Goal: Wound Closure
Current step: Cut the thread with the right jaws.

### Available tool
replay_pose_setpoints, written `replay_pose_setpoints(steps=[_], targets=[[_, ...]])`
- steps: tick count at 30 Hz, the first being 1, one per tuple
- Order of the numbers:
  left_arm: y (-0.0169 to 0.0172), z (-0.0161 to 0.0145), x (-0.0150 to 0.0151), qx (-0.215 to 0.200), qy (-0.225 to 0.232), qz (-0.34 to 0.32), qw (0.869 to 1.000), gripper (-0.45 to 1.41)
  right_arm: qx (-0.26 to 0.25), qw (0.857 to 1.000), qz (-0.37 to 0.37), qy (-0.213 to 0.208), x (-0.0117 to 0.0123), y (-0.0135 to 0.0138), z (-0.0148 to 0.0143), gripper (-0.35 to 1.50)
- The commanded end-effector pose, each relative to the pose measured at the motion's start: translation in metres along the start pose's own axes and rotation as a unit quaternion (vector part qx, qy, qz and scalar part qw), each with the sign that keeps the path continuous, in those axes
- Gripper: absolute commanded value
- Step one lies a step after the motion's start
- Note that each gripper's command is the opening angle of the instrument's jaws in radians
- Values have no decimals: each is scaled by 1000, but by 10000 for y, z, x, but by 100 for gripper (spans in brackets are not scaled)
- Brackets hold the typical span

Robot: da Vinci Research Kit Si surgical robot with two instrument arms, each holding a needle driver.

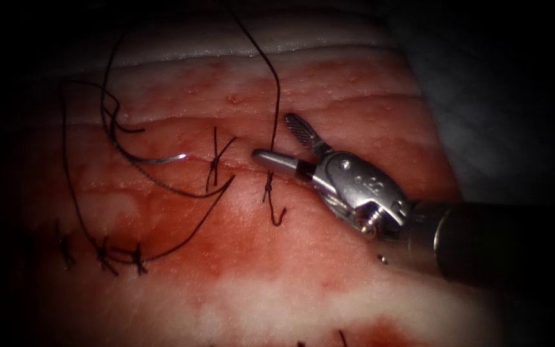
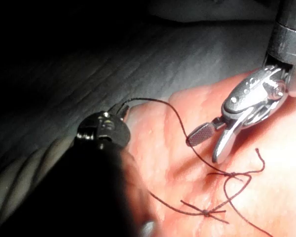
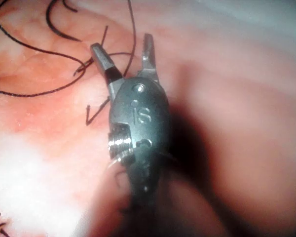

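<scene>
My right tool point(image 1: 274, 137) stands open over the cut point(image 1: 239, 168) in the tissue point(image 1: 303, 270), holding nothing. The thread point(image 1: 276, 96) rises from a knotted stitch point(image 1: 268, 186) and passes between its jaws, as the right wrist view point(image 3: 122, 44) also shows. My left tool point(image 2: 119, 109) is dark and seems shut on the far end of that thread point(image 2: 160, 102); the right tool point(image 2: 206, 147) gapes beyond it. The curved needle point(image 1: 158, 159) lies loose on the tissue to the left, with its bright tip near another stitch point(image 1: 213, 160). It is not in the tissue.
Long loops of thread point(image 1: 72, 193) trail over the left of the tissue. A row of tied stitches point(image 1: 104, 254) sits at the lower left. Red fluid point(image 1: 271, 238) stains the surface around the cut. The tissue's far edge point(image 1: 329, 46) meets grey cloth.
</scene>
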Motion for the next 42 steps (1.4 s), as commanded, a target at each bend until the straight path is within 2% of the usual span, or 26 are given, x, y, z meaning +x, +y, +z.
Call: replay_pose_setpoints(steps=[1,10,22,36,42], targets=[[-5,6,2,1,1,0,1000,-45,2,1000,-2,3,-8,-7,15,121],[6,1,16,2,1,10,1000,-45,-11,1000,-10,-9,-24,-5,36,123],[31,-6,45,4,-1,34,999,-45,-13,1000,-9,-9,-23,-4,42,121],[34,-5,53,5,-3,40,999,-45,-18,1000,-11,-10,-29,-10,57,121],[37,-3,55,6,-1,41,999,-45,-19,1000,-12,-12,-32,-12,61,110]])
